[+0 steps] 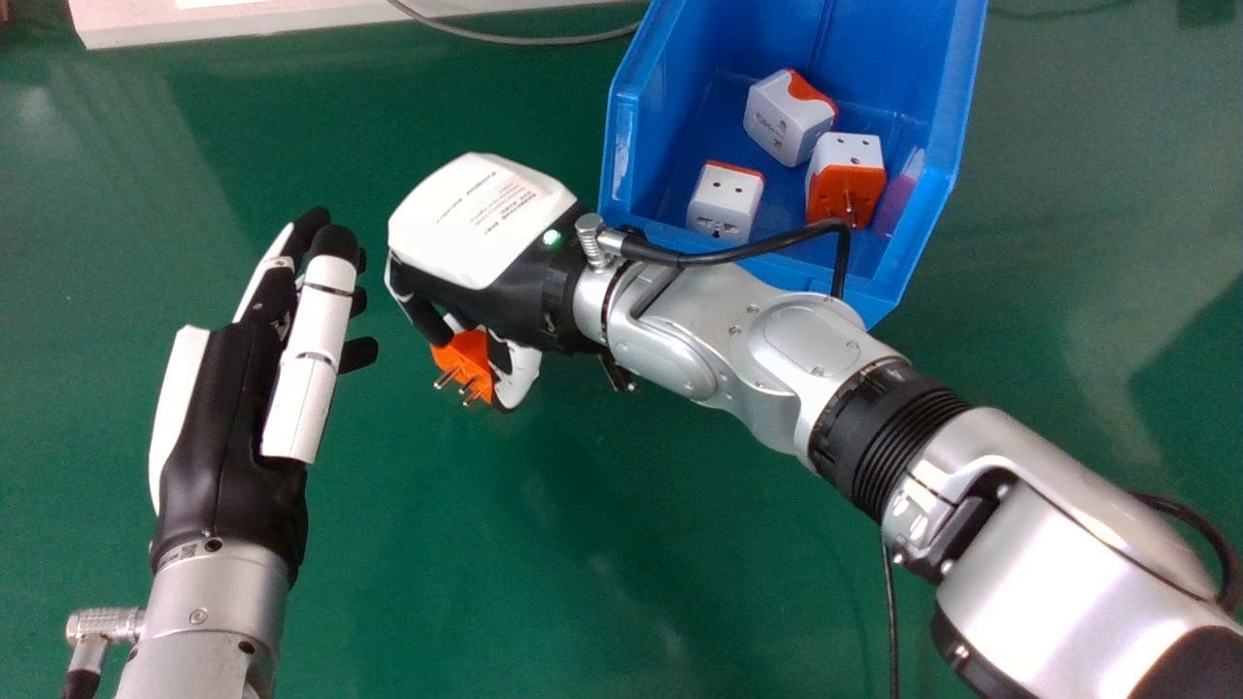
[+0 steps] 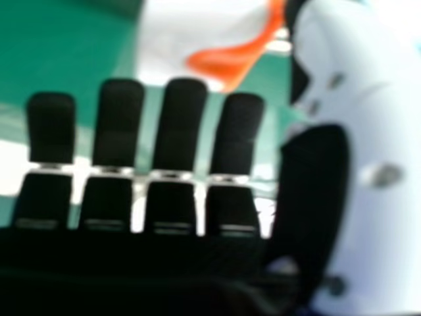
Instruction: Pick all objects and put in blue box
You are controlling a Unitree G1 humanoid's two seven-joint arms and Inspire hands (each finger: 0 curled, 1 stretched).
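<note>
We find the right hand left of the blue box in the head view, its back turned up. Its fingers are curled and, with the thumb, opening around an orange-and-white plug adapter. The adapter's orange face is exposed between fingers and thumb, metal pins pointing toward the near side of the table. In the right hand view we observe the adapter's white body and orange band just beyond the fingertips, beside the thumb; the view is blurred there, and we cannot tell its exact contact points.

We record the left hand at the left of the head view, fingers straight and together, holding nothing.

Inside the blue box we count three more adapters. One white adapter with an orange corner lies farthest back. Near it, toward the right wall, sits an adapter with its pins facing the near side; we cannot tell whether these two touch. The third, a white adapter with an orange far edge, sits near the front left, apart from the others.

We note a black cable from the right wrist crossing over the box's near end.
</note>
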